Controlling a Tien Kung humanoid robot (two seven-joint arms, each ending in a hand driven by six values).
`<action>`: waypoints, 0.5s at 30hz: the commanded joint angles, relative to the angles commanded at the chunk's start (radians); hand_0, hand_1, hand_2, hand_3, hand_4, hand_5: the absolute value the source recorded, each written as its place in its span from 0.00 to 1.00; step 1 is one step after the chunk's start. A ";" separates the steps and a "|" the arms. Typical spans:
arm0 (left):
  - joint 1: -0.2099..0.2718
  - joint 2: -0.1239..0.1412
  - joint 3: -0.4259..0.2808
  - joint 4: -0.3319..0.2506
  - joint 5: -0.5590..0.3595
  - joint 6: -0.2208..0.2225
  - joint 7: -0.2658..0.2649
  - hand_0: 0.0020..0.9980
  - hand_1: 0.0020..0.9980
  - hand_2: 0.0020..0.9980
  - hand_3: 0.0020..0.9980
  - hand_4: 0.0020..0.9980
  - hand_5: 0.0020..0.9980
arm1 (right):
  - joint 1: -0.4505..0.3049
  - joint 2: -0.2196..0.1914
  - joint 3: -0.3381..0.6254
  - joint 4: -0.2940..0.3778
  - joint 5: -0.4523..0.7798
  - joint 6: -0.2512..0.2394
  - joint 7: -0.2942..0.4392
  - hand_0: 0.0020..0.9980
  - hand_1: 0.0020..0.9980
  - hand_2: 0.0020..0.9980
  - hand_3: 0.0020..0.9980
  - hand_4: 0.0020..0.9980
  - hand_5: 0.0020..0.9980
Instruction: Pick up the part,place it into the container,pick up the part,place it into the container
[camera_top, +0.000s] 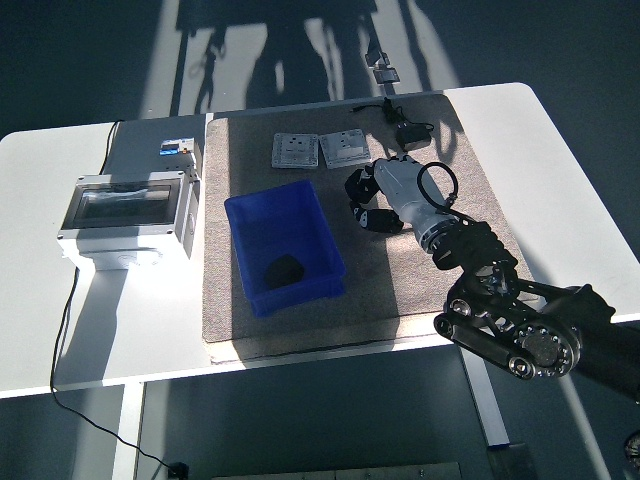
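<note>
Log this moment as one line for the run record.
right hand: shut on black part, raised right of blue container | container: one dark part inside | left hand: not in view

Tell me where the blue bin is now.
The blue bin sits on the grey mat, left of centre in the head view, between the electrical box and the right hand.

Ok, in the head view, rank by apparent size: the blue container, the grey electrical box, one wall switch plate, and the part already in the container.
1. grey electrical box and blue container: look about alike, unranked.
2. wall switch plate.
3. part in the container, the smallest.
</note>
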 joint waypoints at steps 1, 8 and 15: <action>-0.001 0.001 0.000 0.000 0.001 0.000 0.000 0.68 0.57 0.44 0.56 0.62 0.85 | 0.013 0.008 -0.021 0.007 0.030 -0.017 0.012 0.87 0.66 0.62 0.44 0.29 0.08; -0.006 0.002 -0.001 0.000 0.000 0.001 -0.001 0.68 0.57 0.44 0.56 0.63 0.85 | 0.059 0.065 -0.110 0.018 0.002 0.003 0.002 0.84 0.66 0.65 0.48 0.31 0.08; -0.008 0.004 -0.002 0.000 0.000 0.002 -0.002 0.68 0.57 0.44 0.56 0.63 0.85 | 0.063 0.080 -0.119 0.008 -0.084 0.123 -0.066 0.90 0.76 0.77 0.68 0.64 0.19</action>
